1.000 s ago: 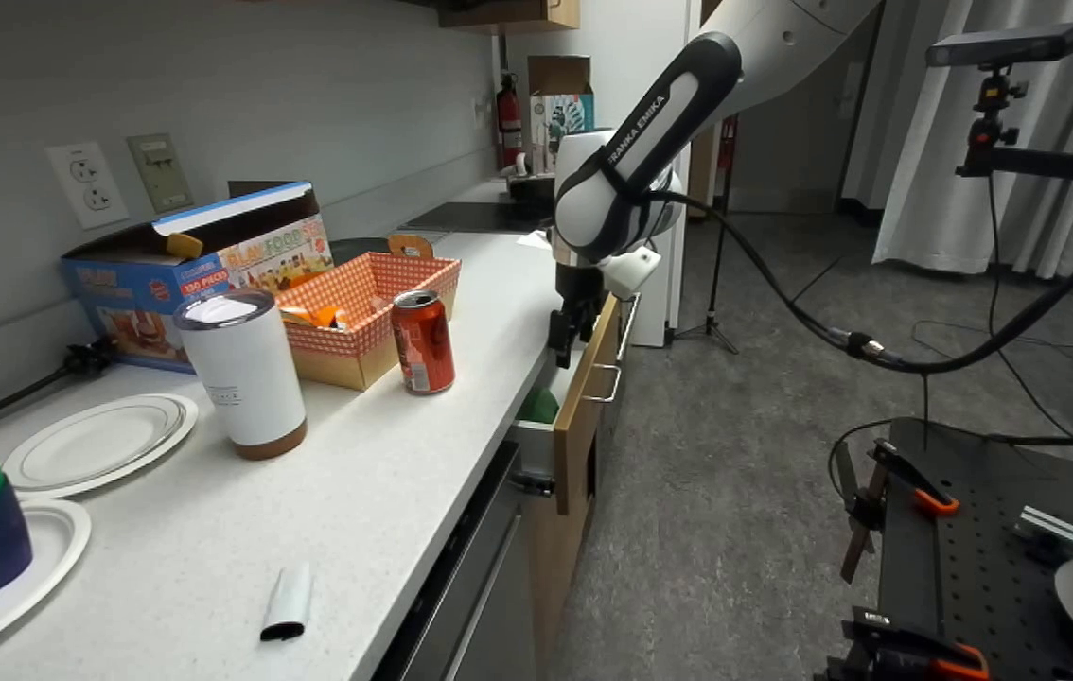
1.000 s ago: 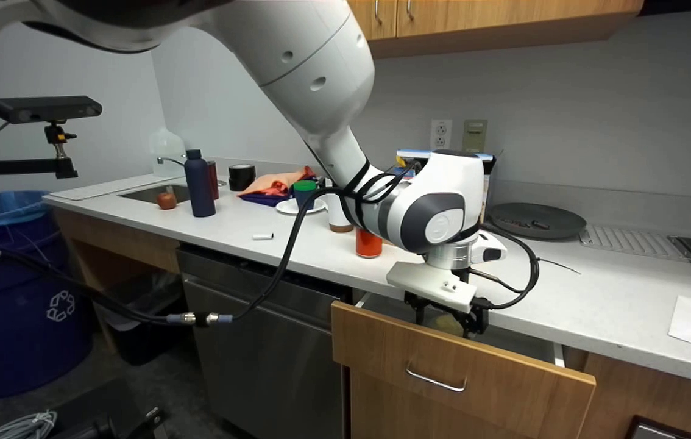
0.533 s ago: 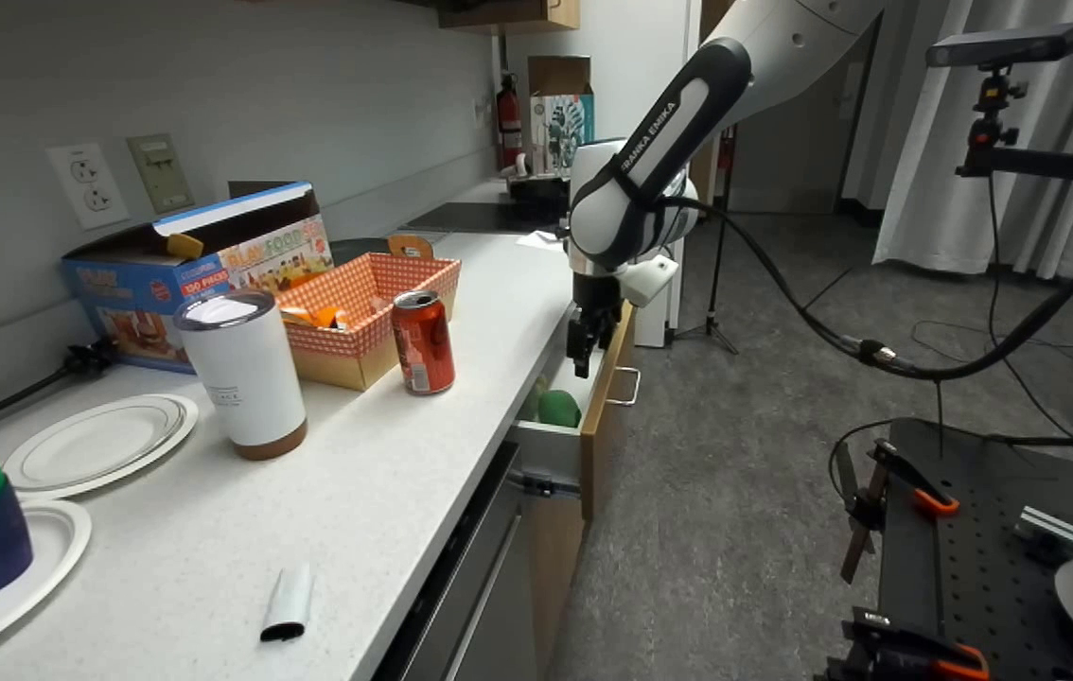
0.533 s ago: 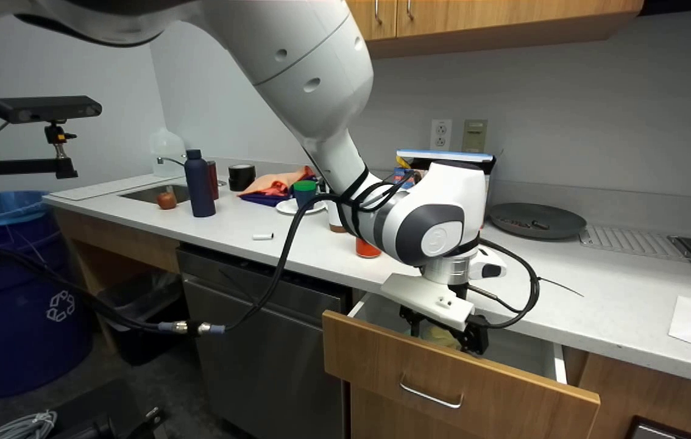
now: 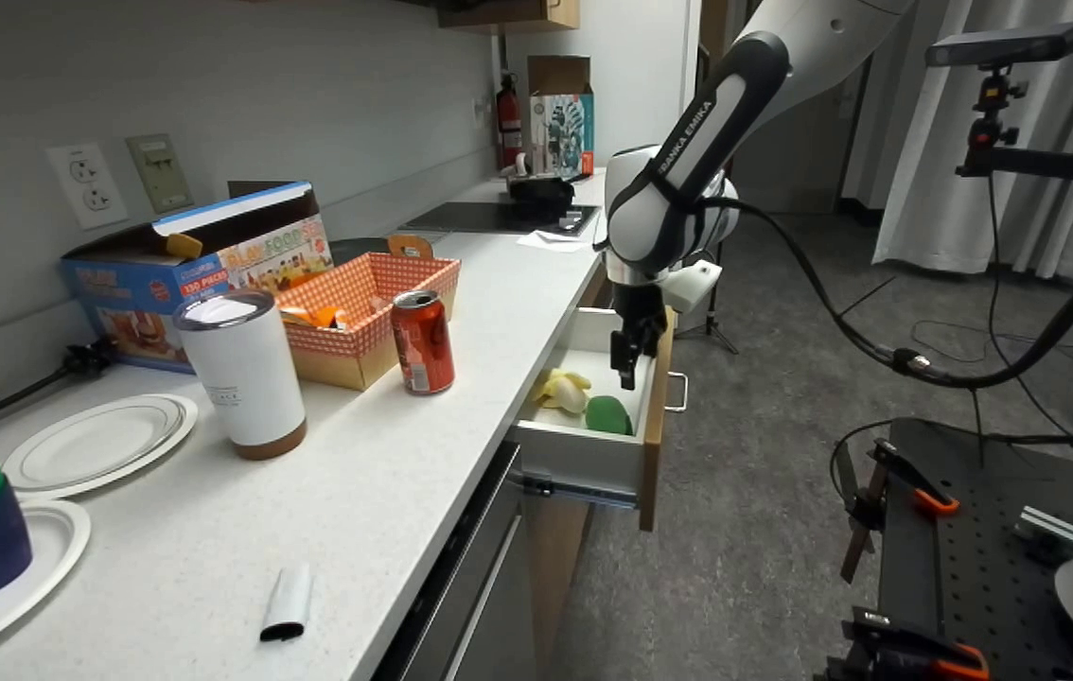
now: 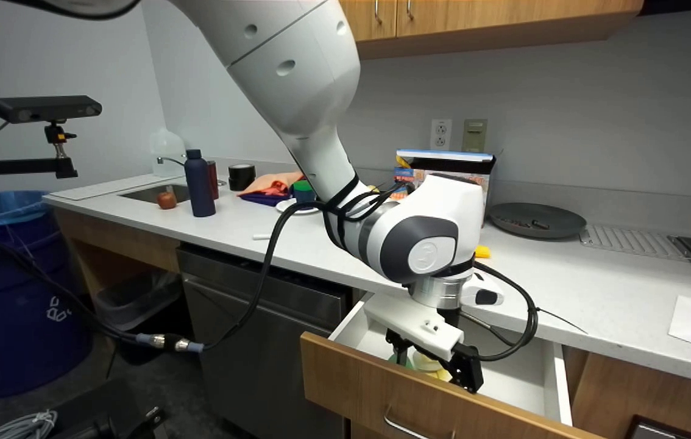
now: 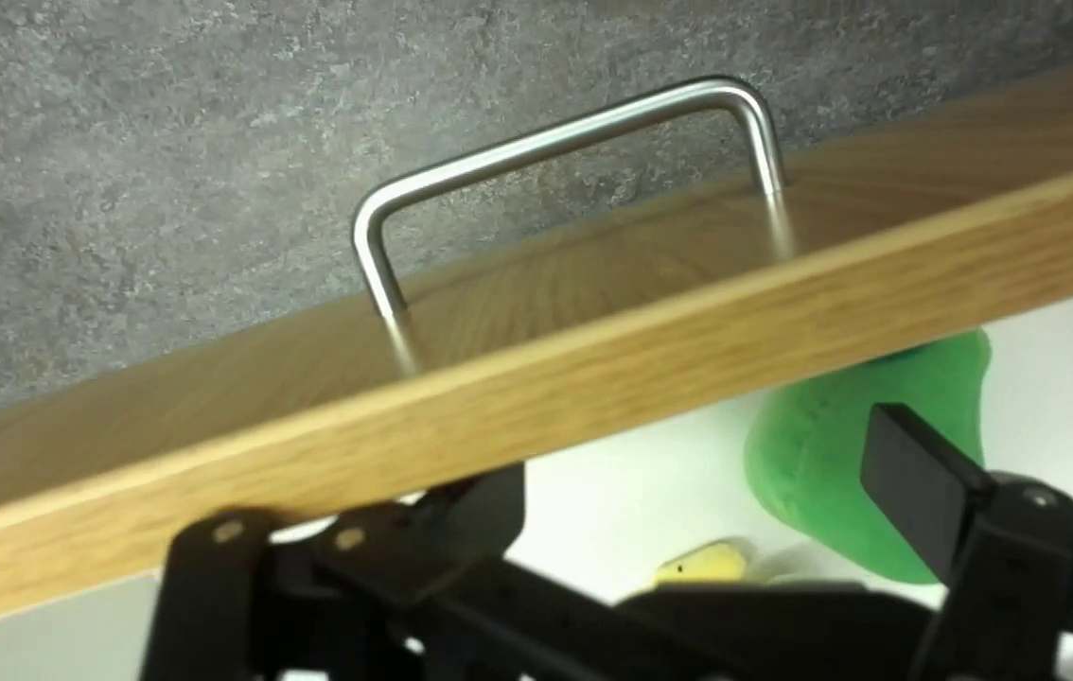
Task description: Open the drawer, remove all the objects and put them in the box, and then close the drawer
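The drawer (image 5: 652, 454) stands well open, its wood front also in the other exterior view (image 6: 394, 384) and wrist view (image 7: 536, 392). On its white floor lie a yellow banana-like piece with a pale part (image 5: 563, 390) and a green rounded object (image 5: 607, 416). In the wrist view the green object (image 7: 830, 454) is partly behind a finger; only a yellow tip (image 7: 702, 565) shows. My gripper (image 5: 629, 371) is open and empty, pointing down inside the drawer just behind its front; one finger (image 7: 702, 501) seems against the front's inner side. The red-checked box (image 5: 366, 331) sits on the counter.
A red can (image 5: 423, 342) stands beside the box, a white tumbler (image 5: 243, 378) in front of it. A blue printed box (image 5: 177, 293) is behind. A white tube (image 5: 289, 602) and plates (image 5: 101, 445) lie on the counter. The counter edge overhangs the drawer's back part.
The drawer has slid farther out, and my gripper has moved outward with it, staying behind the front. The yellow piece and more of the green object have come into view.
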`<action>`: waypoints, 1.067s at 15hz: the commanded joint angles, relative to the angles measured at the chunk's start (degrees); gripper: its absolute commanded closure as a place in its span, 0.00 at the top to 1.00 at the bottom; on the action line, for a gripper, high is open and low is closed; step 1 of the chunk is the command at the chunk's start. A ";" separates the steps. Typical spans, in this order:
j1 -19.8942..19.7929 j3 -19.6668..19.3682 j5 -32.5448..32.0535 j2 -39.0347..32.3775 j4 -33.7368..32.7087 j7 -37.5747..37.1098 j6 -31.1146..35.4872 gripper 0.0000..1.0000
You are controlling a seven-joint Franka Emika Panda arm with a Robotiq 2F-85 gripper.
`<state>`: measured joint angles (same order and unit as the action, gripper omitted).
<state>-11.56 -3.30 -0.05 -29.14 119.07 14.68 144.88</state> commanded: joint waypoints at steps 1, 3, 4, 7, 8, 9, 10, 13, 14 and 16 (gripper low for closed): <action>2.14 -1.57 -3.32 2.03 -0.21 -2.61 -1.25 1.00; 3.29 -2.02 -5.75 3.09 -1.20 -3.39 -2.22 1.00; 3.65 -1.99 -6.68 3.68 -1.64 -3.55 -2.69 1.00; 3.88 -0.38 -7.27 4.90 -3.22 -1.32 -4.54 1.00; 3.79 0.30 -6.75 4.91 -3.80 -0.25 -5.26 1.00; 3.65 1.12 -5.92 4.51 -4.48 0.82 -5.98 1.00; 3.60 1.71 -5.54 4.17 -5.00 1.61 -6.58 1.00; 3.58 3.31 -5.19 1.93 -6.51 3.90 -7.43 1.00; 3.65 3.68 -5.30 0.88 -7.09 4.50 -7.75 1.00; 3.58 4.29 -5.29 -1.52 -8.32 5.52 -8.66 1.00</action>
<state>-7.93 0.22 -6.29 -26.87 114.07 17.12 138.49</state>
